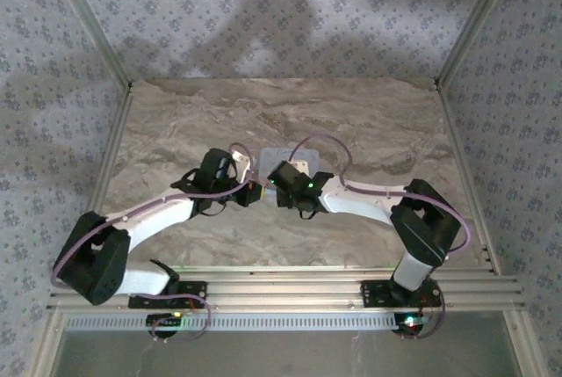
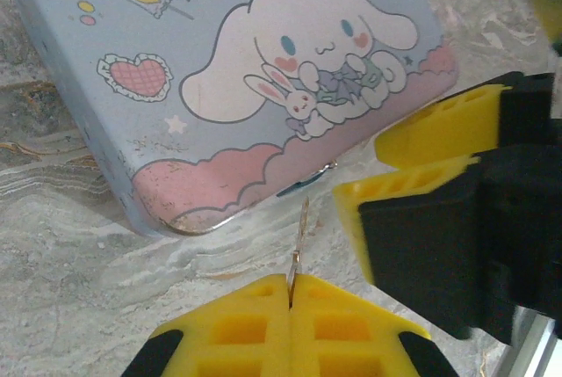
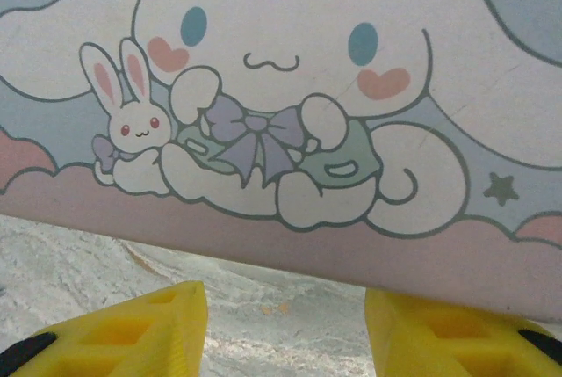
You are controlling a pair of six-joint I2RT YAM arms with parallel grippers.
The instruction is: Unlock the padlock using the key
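Left gripper (image 2: 291,296) reaches low toward the tin (image 2: 263,61), pinched shut on the thin key (image 2: 299,250), which points at the padlock (image 2: 303,187) tucked under the tin's near edge. Right gripper (image 3: 285,329) hovers beside that edge, half open, empty

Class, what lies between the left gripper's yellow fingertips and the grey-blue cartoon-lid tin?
Left wrist view: a thin metal key, pinched by the left gripper, points over bare marble tabletop toward the grey-blue tin.
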